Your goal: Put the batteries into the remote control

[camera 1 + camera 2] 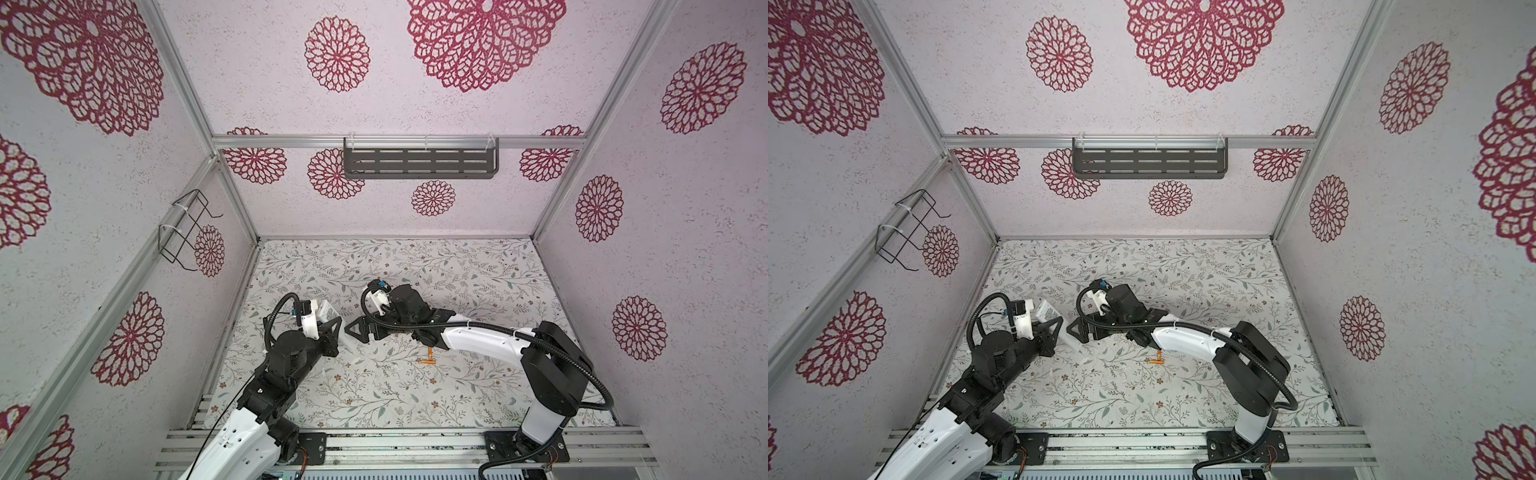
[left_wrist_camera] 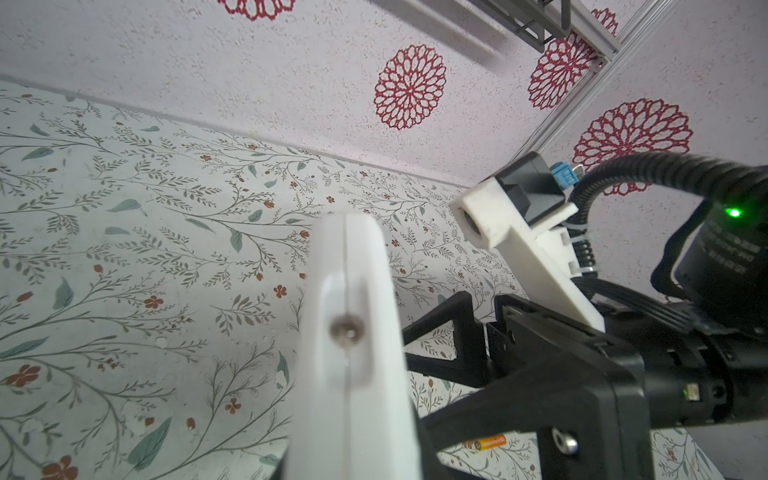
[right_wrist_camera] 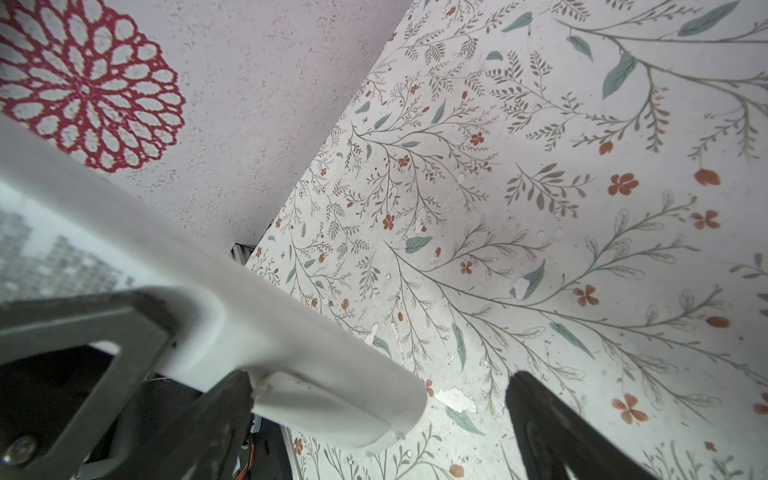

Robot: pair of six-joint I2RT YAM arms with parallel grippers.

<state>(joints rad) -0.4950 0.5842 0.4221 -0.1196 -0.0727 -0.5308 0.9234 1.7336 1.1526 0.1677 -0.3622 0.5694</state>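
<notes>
The flower-printed table [image 1: 457, 270] fills the floor of the walled cell, and both arms reach in over it from the near edge. The left arm [image 1: 286, 357] bends toward the middle; its jaws are clenched on the remote control [image 1: 327, 311], gripping it partway along its length. The right arm [image 1: 478, 340] stretches across from the right side, and its jaws stand released and spread wide, just beside the left ones. In the right wrist view one rounded end of the remote control [image 3: 291, 345] pokes in between those spread jaws; whether it touches either one I cannot tell. The remote control is held at a slant off the table, its labelled back facing up in both top views [image 1: 1045, 311]. The batteries [image 1: 429, 362] lie on the table close together, at an angle to each other, below the right forearm and well apart from the remote control. One of the batteries [image 2: 490, 442] shows in the left wrist view.
</notes>
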